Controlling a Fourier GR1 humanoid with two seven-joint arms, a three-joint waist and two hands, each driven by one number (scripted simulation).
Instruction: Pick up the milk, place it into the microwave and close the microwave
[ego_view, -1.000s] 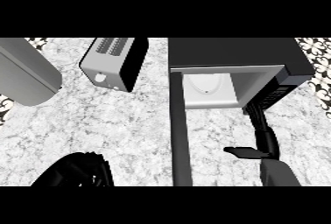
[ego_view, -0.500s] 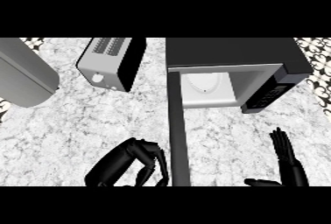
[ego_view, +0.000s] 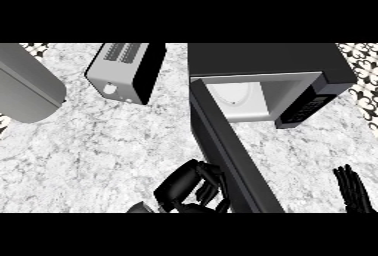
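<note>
the open black microwave door (ego_view: 235, 155) now runs more aslant than half a second ago, and the black left hand (ego_view: 188, 186) has come up against its outer face, while the black right hand (ego_view: 355, 189) has sunk to the lower right edge. the left hand's fingers are curled together, holding nothing that shows; the right hand's are straight and apart, resting. no milk carton is visible on the mottled white marble counter (ego_view: 111, 145) — i cannot tell whether it sits within the dark microwave (ego_view: 266, 62), whose pale cavity (ego_view: 240, 97) shows only a round turntable. the door's long edge lies just right of the left hand, so that hand seems nearer to swing it shut. a silver toaster (ego_view: 125, 70) stands well apart.
</note>
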